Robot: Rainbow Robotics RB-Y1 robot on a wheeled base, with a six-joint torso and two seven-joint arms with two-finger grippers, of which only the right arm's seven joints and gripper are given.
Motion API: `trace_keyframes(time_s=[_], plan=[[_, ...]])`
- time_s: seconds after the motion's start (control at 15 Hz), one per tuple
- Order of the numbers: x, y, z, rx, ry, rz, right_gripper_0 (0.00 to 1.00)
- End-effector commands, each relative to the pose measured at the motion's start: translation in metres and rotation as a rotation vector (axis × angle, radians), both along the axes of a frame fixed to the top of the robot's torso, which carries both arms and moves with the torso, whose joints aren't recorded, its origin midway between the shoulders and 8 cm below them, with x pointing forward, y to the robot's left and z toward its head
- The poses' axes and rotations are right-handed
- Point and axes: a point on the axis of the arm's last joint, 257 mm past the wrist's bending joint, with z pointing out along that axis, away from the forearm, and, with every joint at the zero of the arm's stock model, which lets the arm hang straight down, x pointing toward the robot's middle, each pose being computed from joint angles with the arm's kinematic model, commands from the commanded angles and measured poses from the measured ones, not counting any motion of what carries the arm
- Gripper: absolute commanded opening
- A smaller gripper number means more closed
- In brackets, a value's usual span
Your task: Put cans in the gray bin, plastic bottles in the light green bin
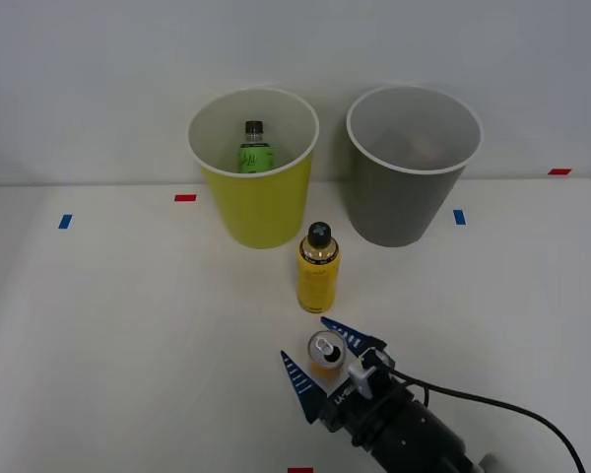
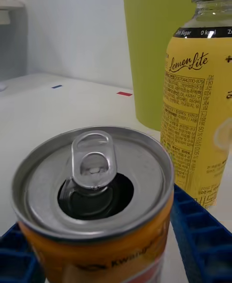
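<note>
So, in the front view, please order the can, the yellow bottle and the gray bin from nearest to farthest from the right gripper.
1. Can: between the fingers of the right gripper.
2. Yellow bottle: upright just beyond the can, in front of the two bins.
3. Gray bin: farthest, at the back of the table, to the right.

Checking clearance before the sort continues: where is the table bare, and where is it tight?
Bare: the wide stretch of table on the robot's left, in front of the blue and red tape marks, and the area in front of the gray bin. Crowded: the middle, where the yellow bottle stands just before the light green bin and the right gripper straddles the can.
</note>
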Motion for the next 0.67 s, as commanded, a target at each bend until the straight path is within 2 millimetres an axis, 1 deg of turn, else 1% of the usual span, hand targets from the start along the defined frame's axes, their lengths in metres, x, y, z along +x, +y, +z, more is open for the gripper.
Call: trace_keyframes(time_s=[0.07,0.2,0.33,0.47,0.53,0.6,0.67], plan=[[0.001,-0.002,0.0,-0.008,-0.005,-0.005,0.0],[0.001,-0.005,0.0,0.003,0.002,-0.007,0.0],[-0.004,-0.014,0.002,0.033,0.003,0.0,0.0],[-0.016,-0.031,0.003,0.076,0.003,-0.006,0.0],[-0.025,-0.04,0.004,0.107,0.003,-0.015,0.0],[-0.032,-0.046,0.006,0.12,0.004,-0.023,0.0],[-0.039,-0.053,0.012,0.134,0.007,-0.038,0.0]])
